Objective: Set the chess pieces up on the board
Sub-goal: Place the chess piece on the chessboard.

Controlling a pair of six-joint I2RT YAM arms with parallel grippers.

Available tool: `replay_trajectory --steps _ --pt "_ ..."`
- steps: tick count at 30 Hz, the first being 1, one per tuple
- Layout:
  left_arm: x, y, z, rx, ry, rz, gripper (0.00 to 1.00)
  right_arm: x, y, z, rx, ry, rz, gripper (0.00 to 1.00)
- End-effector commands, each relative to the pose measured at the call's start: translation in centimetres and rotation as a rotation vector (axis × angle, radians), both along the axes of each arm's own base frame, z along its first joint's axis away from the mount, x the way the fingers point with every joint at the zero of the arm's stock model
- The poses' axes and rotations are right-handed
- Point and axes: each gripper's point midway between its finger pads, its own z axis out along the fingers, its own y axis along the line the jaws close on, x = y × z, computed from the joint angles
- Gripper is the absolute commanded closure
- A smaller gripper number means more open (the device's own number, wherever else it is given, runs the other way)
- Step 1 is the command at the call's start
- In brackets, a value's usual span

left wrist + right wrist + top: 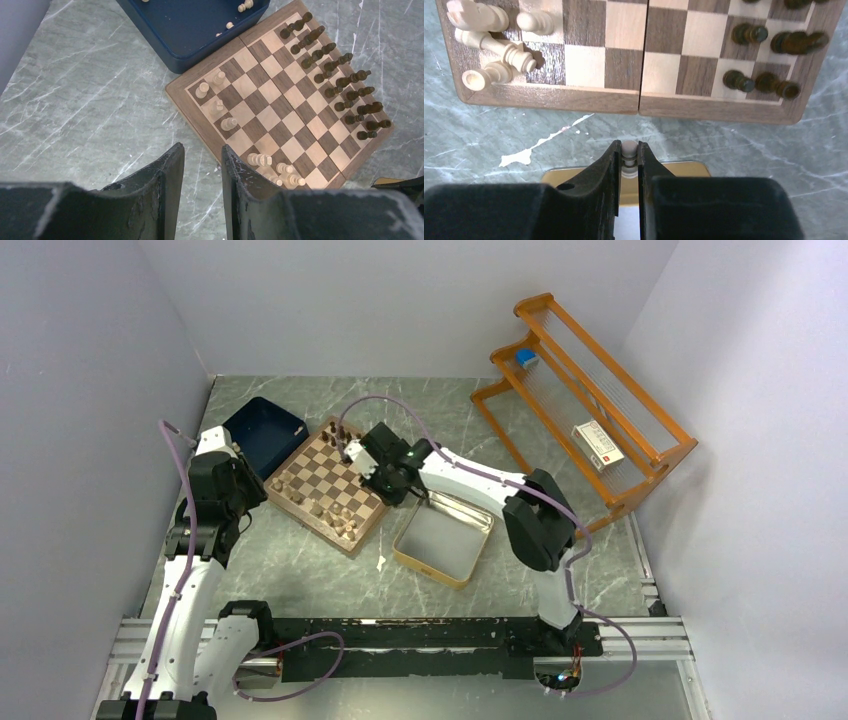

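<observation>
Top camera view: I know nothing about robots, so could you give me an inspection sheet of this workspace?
Surface: grey marbled table, white scuff near board.
Job's things: dark pieces lined in two rows; pale pieces partly placed, some toppled.
Clutter: navy tray holding a few pale pieces; silver tin.
Grippers: left gripper open, empty; right gripper shut on a pale piece.
Cables: purple cables along both arms.
Surroundings: plain walls; orange rack with small box.

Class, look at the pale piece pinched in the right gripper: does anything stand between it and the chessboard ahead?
Nothing visible does. The right gripper holds the pale piece just off the rim of the board, with only bare table between. One near corner is already crowded with pale pieces.
</observation>
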Motion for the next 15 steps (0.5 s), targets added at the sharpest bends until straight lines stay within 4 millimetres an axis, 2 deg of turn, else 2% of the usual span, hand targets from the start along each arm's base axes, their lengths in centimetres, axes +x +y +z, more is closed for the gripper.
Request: replay_trajectory --steps 1,3,7,10,15 --pt "0.3 0.4 1.7 0.0 -0.043 0.021 0.62 1.1 2.0 1.8 0.249 -0.044 -0.111 0.89" --pt "0.3 0.4 1.7 -0.001 -0.043 0.019 0.62 1.3 3.2 3.2 0.404 -0.075 -0.139 0.89" --pt "0.3 0.4 1.6 -0.001 -0.042 0.018 0.62 0.3 4.3 3.8 0.625 -0.075 -0.178 0.88" --pt "0.3 0.4 1.6 -0.001 -0.042 0.019 0.62 -0.1 4.7 3.8 0.72 -0.078 -0.2 0.88" --pt "0.4 0.3 1.5 -0.003 -0.039 0.015 0.62 -0.6 5.2 3.4 0.764 -0.134 -0.173 0.87"
